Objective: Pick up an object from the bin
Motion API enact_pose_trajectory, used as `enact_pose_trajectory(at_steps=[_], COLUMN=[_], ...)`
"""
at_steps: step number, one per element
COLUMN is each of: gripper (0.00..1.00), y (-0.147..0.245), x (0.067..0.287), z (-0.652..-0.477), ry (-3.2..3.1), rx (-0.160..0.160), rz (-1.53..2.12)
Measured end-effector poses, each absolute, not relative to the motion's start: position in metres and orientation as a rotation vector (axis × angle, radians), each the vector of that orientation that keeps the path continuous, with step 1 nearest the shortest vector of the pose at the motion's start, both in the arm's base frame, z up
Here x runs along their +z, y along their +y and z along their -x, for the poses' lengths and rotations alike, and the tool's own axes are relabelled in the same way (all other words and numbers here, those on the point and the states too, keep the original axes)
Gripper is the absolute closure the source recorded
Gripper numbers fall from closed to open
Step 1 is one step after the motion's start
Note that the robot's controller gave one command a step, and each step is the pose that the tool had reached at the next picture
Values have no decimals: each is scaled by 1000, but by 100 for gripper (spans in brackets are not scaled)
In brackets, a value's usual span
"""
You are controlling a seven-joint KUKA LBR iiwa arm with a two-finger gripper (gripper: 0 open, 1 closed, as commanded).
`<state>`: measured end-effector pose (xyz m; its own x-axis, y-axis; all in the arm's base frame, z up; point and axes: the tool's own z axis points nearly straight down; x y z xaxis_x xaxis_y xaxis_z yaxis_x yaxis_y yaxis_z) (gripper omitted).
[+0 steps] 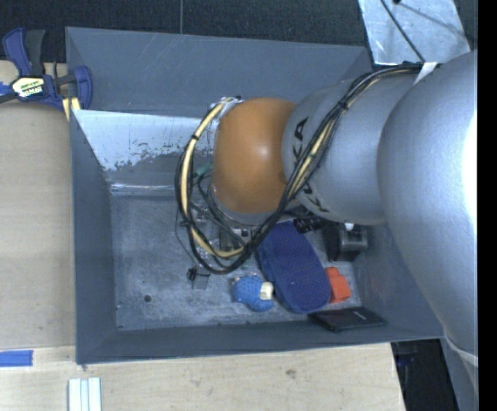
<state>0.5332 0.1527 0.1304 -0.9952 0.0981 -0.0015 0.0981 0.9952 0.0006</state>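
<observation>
1 claw [199, 272] hangs low over the bare floor of the grey bin [94, 255], left of centre; spread or pinched, I cannot tell. Nearest, just right: blue ball [248, 292], then blue pouch [295, 272], orange block [340, 286].

In the grey metal bin [92, 255], toward five o'clock of its floor, lie some loose things. A dark blue oval pouch of soft cloth [295, 272] lies tilted. At its eight o'clock, touching it, is a small blue roundish lump [246, 294] with a white piece [266, 291] on it. At the pouch's three o'clock is a small orange-red block [340, 286], at five o'clock a flat black rectangular piece [346, 319], and at one o'clock a black chunky object [348, 241].
</observation>
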Motion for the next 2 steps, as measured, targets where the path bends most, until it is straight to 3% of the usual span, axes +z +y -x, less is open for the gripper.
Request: enact_pose_trajectory(at_steps=[1, 2], gripper=[0, 0], y=[157, 127], x=[69, 140], z=[-568, -565], ry=[3135, 3131], rx=[1, 1], rz=[157, 73])
